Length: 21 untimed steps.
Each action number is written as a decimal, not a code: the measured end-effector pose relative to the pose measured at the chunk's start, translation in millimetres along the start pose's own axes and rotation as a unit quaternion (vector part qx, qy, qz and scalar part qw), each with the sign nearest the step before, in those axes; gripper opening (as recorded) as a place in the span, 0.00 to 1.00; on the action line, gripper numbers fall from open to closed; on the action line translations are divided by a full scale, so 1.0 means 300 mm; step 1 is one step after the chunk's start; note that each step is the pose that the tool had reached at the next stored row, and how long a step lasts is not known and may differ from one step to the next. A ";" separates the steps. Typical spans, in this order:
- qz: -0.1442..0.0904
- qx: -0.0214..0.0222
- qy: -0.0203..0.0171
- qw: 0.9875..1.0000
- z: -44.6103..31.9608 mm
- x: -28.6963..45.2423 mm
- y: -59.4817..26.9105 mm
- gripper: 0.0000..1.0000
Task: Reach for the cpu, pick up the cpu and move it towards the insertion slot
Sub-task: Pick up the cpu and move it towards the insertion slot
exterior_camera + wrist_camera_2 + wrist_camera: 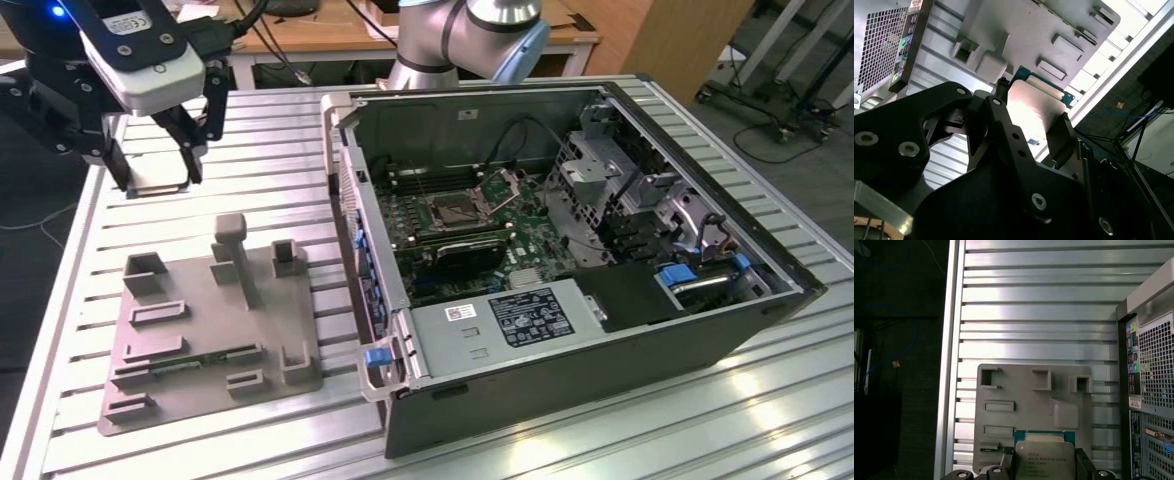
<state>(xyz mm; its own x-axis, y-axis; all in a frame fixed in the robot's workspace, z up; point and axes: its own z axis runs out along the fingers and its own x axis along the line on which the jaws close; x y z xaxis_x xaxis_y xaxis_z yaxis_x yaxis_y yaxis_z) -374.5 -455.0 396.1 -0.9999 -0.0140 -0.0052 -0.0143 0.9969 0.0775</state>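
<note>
As fingers clamp the cpu, held above slatted table

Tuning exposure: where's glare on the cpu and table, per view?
Second wrist view: cpu face washed out by reflection, held in the dark tool. First wrist view: cpu evenly lit; table slats show bright bands. Exterior view: strong table glare toward the exterior view's right.

Grey holder tray — open computer case
</note>
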 end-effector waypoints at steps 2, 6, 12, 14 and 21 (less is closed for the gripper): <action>0.000 0.000 0.000 1.000 0.000 -0.002 0.000 0.55; 0.000 0.000 0.000 1.000 0.000 -0.006 0.000 0.55; 0.000 0.000 0.000 1.000 0.000 -0.013 0.000 0.55; 0.000 0.000 0.000 1.000 0.000 -0.015 0.000 0.55; 0.000 0.000 0.000 1.000 0.000 -0.023 0.000 0.55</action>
<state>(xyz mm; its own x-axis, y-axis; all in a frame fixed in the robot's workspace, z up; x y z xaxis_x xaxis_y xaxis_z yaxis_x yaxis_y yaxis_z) -367.6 -455.0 396.1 -0.9999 -0.0140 -0.0051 -0.0144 0.9969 0.0775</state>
